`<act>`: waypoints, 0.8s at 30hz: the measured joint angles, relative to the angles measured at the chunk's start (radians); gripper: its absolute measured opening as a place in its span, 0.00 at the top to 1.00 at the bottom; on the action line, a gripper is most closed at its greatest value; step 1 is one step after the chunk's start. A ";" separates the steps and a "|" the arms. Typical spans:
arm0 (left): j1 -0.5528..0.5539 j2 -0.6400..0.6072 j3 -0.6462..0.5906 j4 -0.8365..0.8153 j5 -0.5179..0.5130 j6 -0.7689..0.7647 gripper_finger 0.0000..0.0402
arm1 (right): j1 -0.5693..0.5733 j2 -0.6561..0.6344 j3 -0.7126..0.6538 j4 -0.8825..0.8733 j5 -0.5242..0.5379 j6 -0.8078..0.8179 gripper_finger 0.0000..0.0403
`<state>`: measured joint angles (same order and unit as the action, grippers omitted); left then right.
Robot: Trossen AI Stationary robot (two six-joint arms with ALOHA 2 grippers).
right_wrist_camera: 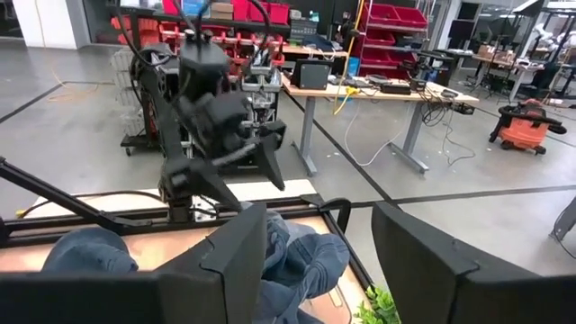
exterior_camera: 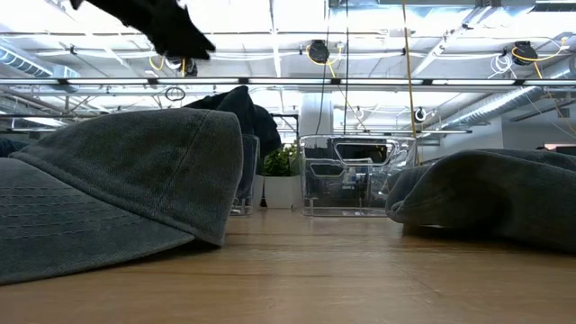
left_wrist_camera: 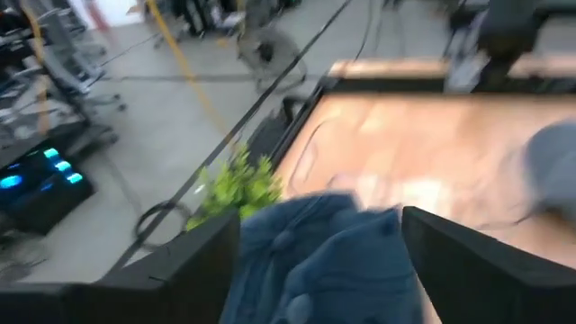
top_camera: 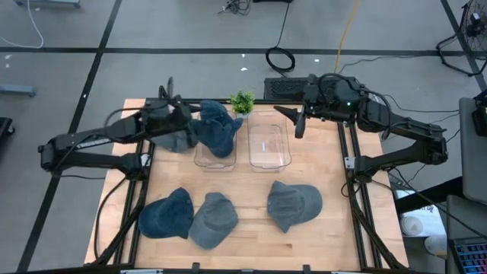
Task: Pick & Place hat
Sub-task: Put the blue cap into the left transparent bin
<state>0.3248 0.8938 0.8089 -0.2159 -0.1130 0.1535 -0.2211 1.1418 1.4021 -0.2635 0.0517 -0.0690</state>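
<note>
a: step in hand looked like the release. left gripper [top_camera: 185,122] stood over the left bin [top_camera: 204,160], fingers [left_wrist_camera: 184,270] spread wide in its wrist view with the hat [top_camera: 217,128] between them but not clearly pinched.

b: where was the hat?

a: draped over the left bin's rim, part in, part hanging out, so not seated. dark blue denim, soft, crumpled.

b: right side?

a: right gripper [top_camera: 298,122] hovered at the far edge of the right bin [top_camera: 268,144], jaws partly open, holding nothing.

b: next move?

a: my guess: lift the left arm clear, then fetch one of the three hats at the near edge [top_camera: 294,204]. those were washed denim, limp, domed crowns. bins were clear rigid plastic.
</note>
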 joint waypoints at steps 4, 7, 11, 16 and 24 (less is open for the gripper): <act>-0.017 -0.088 0.000 0.000 0.067 -0.088 0.18 | 0.000 -0.007 0.000 0.001 0.000 -0.007 0.52; -0.036 -0.153 0.000 0.000 0.099 -0.144 0.19 | 0.000 -0.015 0.000 -0.002 0.000 -0.007 0.53; -0.066 -0.239 0.000 0.001 0.139 -0.187 0.22 | 0.000 -0.022 0.000 0.001 0.000 -0.016 0.53; -0.097 -0.332 0.000 0.002 0.166 -0.198 0.26 | 0.000 -0.022 0.000 0.004 0.000 -0.098 0.53; -0.133 -0.410 0.066 -0.220 0.209 -0.237 0.31 | 0.000 -0.022 0.000 0.005 0.000 -0.068 0.53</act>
<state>0.1919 0.4839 0.8750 -0.4360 0.0960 -0.0835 -0.2207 1.1198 1.4021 -0.2581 0.0518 -0.1371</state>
